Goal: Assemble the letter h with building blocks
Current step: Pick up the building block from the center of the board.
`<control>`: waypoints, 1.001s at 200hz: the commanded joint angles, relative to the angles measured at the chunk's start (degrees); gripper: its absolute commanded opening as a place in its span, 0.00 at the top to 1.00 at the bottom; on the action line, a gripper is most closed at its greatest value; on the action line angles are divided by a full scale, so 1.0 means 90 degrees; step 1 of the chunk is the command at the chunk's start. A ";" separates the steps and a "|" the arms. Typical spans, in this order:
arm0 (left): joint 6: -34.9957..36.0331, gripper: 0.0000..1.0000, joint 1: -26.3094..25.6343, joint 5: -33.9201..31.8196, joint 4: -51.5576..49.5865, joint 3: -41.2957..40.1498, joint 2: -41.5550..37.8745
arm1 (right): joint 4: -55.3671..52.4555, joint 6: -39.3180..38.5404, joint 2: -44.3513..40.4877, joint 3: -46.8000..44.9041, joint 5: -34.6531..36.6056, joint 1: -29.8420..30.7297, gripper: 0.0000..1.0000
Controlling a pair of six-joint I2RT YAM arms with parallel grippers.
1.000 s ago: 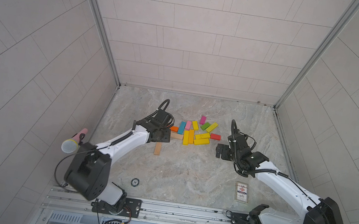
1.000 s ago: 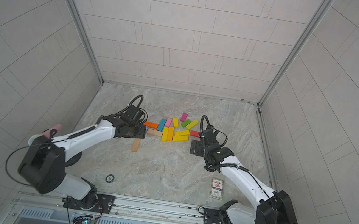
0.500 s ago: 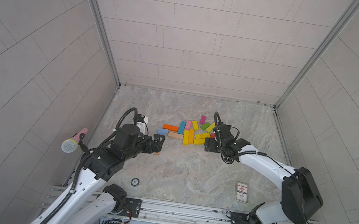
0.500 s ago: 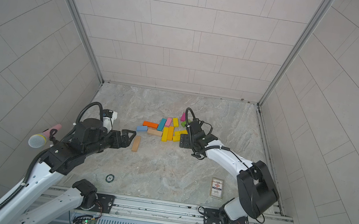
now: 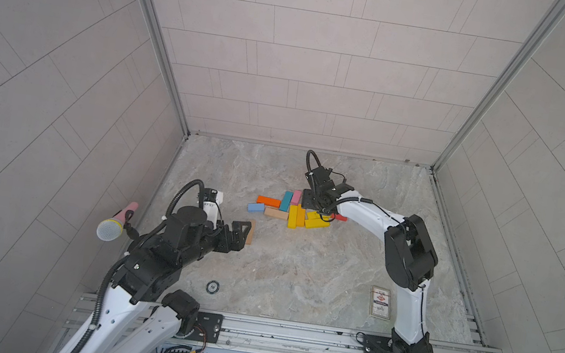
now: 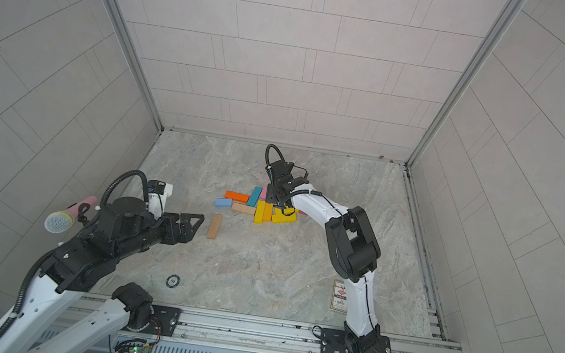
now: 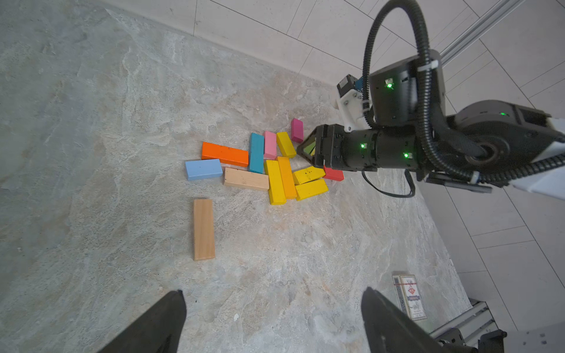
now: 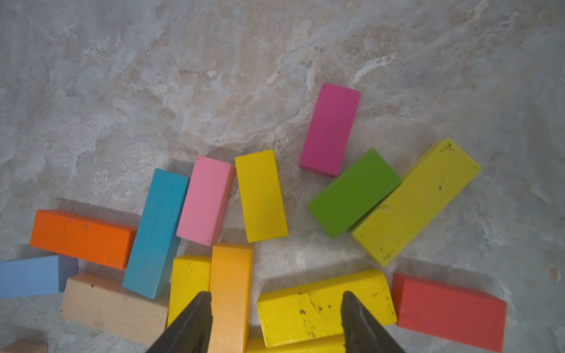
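Just beneath right pincer [image 8: 275, 295], yellow block [image 8: 324, 305]

open floor [image 7: 290, 259] around the lone wooden block [image 7: 204, 229], crowded block cluster [image 7: 276, 180] under the right claw [image 8: 275, 295]

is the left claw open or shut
Open: in the left wrist view the left claw has its fingers spread wide apart, with nothing held between them.

Nothing is reading legibly. The card box [image 5: 380, 303], near right on the desk [image 5: 296, 278], is showing print too small to decipher.
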 commanded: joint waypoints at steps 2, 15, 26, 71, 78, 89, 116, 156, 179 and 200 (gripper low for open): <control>0.0108 0.03 -0.0026 0.0207 -0.0134 0.0024 -0.0103 | -0.0522 0.0257 0.0376 0.0682 0.0200 -0.0229 0.30; 0.0123 0.03 -0.0026 0.0288 -0.0163 0.0023 -0.0147 | -0.0809 0.0286 0.0747 0.1267 0.0239 -0.0346 0.29; 0.0137 0.03 -0.0026 0.0360 -0.0205 0.0034 -0.0186 | -0.1144 0.0345 0.1083 0.1830 0.0297 -0.0447 0.29; 0.0195 0.03 -0.0034 0.0506 -0.0393 0.0092 -0.0422 | -0.1699 0.0375 0.2220 0.3462 0.0326 -0.0786 0.33; 0.0209 0.03 -0.0027 0.0524 -0.0417 0.0116 -0.0454 | -0.1793 0.0365 0.2365 0.3686 0.0314 -0.0817 0.34; 0.0255 0.03 -0.0031 0.0538 -0.0471 0.0160 -0.0491 | -0.1911 0.0368 0.2566 0.3992 0.0297 -0.0862 0.35; 0.0363 0.03 -0.0026 0.0441 -0.0643 0.0251 -0.0538 | -0.2077 0.0396 0.2961 0.4481 0.0122 -0.0922 0.36; 0.0378 0.03 -0.0026 0.0401 -0.0710 0.0280 -0.0582 | -0.2214 0.0292 0.3270 0.4740 -0.0022 -0.0922 0.42; 0.0410 0.03 -0.0026 0.0339 -0.0739 0.0294 -0.0583 | -0.2234 0.0200 0.3265 0.4634 0.0032 -0.0925 0.51; 0.0424 0.03 -0.0026 0.0326 -0.0767 0.0292 -0.0583 | -0.2238 0.0086 0.3265 0.4592 0.0016 -0.0975 0.60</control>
